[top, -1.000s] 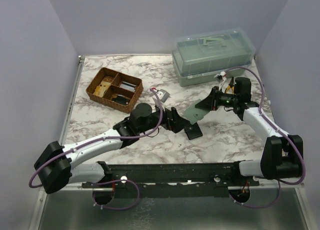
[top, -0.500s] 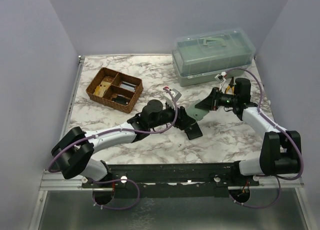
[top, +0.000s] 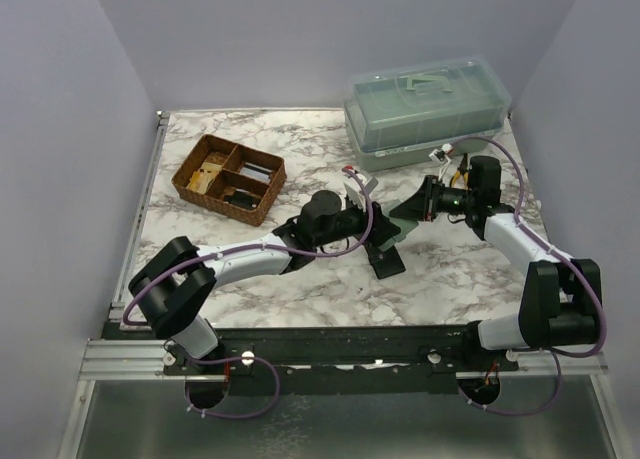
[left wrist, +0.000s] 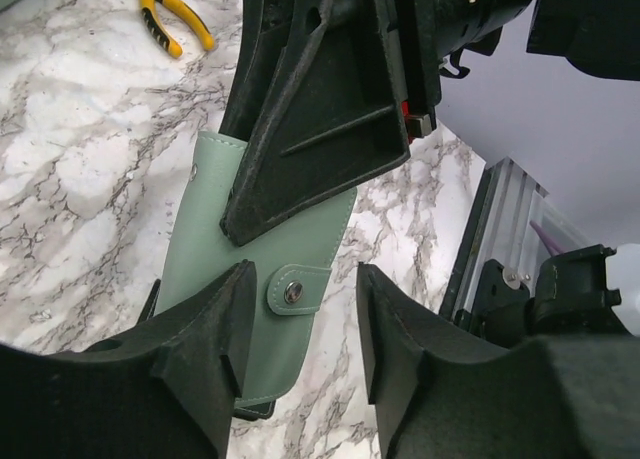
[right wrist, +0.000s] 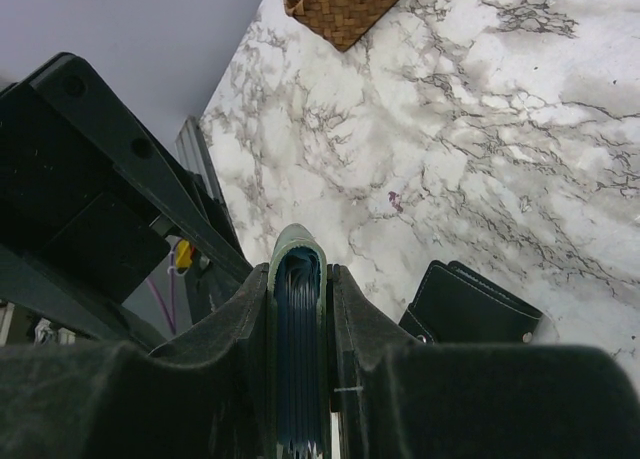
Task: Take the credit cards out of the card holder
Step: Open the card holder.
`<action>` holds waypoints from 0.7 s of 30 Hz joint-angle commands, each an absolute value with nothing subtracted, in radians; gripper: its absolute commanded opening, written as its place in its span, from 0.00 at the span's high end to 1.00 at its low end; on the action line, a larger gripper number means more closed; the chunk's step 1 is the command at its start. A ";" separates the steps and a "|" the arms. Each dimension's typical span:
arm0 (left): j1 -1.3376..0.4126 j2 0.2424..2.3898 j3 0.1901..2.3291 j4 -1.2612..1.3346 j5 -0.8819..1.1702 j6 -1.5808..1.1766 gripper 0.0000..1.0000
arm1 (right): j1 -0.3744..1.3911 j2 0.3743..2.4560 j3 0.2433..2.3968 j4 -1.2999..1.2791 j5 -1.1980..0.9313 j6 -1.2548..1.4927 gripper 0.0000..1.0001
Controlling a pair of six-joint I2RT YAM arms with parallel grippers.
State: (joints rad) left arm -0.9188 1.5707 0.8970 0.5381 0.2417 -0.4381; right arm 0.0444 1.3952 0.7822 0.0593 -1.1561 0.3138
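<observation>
The card holder [left wrist: 215, 239] is off the marble table [top: 470, 269], pinched in the right gripper [right wrist: 298, 284] and held out toward the left gripper [left wrist: 305, 287]. It is a flat, folded wallet in soft sage grey-green with a stitched border and rounded corners. A short snap tab [left wrist: 297, 291] with a small metal stud wraps over one edge.

From the right wrist view the holder stands edge-on between that gripper's two fingers [right wrist: 352, 329], both pressed flat on its faces. Its rounded green fold points away from the palm. Inside the fold lie thin dark-blue layers [right wrist: 297, 369], packed close; whether they are card edges or pocket lining cannot be told.

From the left wrist view the holder's broad face is toward the camera, tilted. One black finger of the right gripper covers its upper half. The left gripper's jaws stand partly apart, one finger [left wrist: 205, 349] on each side of the snap tab, with a visible gap between each pad and the tab. They grip nothing. The left-hand finger overlaps the holder's lower corner in the view.

Below the left gripper, on the table, lies a closed black wallet [top: 386, 260]. Past its fingertips lie yellow-handled pliers [left wrist: 170, 19], well apart from it.
</observation>
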 commanded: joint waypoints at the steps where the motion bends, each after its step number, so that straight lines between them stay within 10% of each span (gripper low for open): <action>1: -0.926 1.595 0.916 0.557 0.232 -0.472 0.54 | 0.044 1.402 0.790 0.081 -1.207 0.328 1.00; 13: -0.925 1.581 0.942 0.461 0.363 -0.527 0.73 | 0.044 1.413 0.793 0.077 -1.205 0.327 1.00; 21: -0.936 1.582 0.996 0.228 0.185 -0.412 0.65 | 0.044 1.419 0.794 0.077 -1.207 0.325 1.00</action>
